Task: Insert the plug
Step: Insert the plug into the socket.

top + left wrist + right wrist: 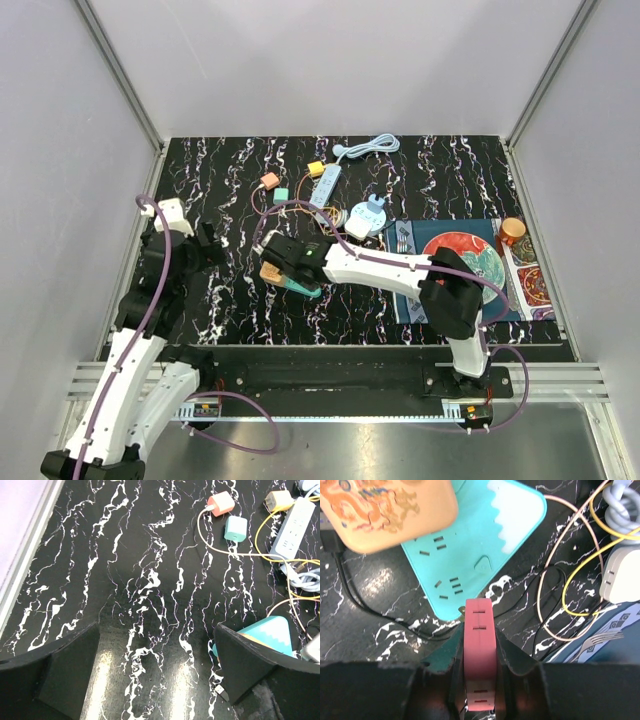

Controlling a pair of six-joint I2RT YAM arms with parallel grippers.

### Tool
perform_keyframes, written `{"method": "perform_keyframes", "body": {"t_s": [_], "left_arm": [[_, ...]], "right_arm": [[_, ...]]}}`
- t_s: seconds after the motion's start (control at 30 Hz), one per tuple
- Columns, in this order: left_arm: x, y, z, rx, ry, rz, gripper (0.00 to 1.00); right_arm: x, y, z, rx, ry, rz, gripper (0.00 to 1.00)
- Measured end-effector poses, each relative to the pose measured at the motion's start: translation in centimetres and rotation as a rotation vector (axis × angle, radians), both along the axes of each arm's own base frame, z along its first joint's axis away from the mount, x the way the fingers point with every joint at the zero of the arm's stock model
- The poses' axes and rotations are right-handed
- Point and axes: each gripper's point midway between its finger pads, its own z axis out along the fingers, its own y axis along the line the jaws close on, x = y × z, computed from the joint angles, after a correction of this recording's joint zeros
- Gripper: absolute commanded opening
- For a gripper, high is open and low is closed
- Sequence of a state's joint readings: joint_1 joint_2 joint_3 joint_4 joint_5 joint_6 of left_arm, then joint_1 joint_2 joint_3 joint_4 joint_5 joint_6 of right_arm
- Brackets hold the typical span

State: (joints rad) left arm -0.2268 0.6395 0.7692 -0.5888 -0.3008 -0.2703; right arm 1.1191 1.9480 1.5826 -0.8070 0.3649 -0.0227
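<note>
Right hand (479, 652) clenched on a pink-red rectangular plastic plug (479, 630), black fingers (512, 662) pressing both flat sides, plug pointing forward. Plug's front end sits at the near edge of a teal plastic power strip with a white snow-cap print (470, 545), which lies flat on the black white-veined marble-pattern table (125, 555); cannot tell if the plug touches it. A peach plastic adapter with a dragon print (385, 510) sits on the strip's far left part, with a thin black cable (350, 600) running on the table beside it. Yellow cable loops (580, 580) lie right of the strip. From above, the right hand is mid-table over the teal strip. Left hand (156, 645) released, fingers (75, 665) spread wide, nothing between them, only bare table. Ahead of it, well apart: a pink cube charger (220, 503), a teal cube charger (235, 528) just beside it, and a white long power strip (295, 525) to their right.
</note>
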Motion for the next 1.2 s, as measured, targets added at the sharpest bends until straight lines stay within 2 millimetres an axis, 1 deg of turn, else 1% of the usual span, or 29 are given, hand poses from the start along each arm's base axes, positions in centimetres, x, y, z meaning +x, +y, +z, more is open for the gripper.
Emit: {"method": "perform_keyframes", "body": {"t_s": [0.3, 0.43, 0.8, 1.2], "left_arm": [[-0.3, 1.3, 0.8, 0.022, -0.034, 0.062, 0.99], [-0.5, 1.7, 1.0, 0.030, -0.043, 0.082, 0.99], [-0.5, 1.8, 1.1, 0.030, -0.049, 0.086, 0.99], [-0.5, 1.8, 1.1, 0.029, -0.051, 0.085, 0.99]], "right_arm": [[0.5, 1.0, -1.2, -0.075, -0.066, 0.015, 0.00], [0.7, 1.1, -1.6, -0.095, -0.080, 0.018, 0.00], [0.6, 1.7, -2.1, -0.130, -0.109, 0.040, 0.00], [0.5, 1.9, -2.3, -0.217, -0.195, 0.088, 0.00]]}}
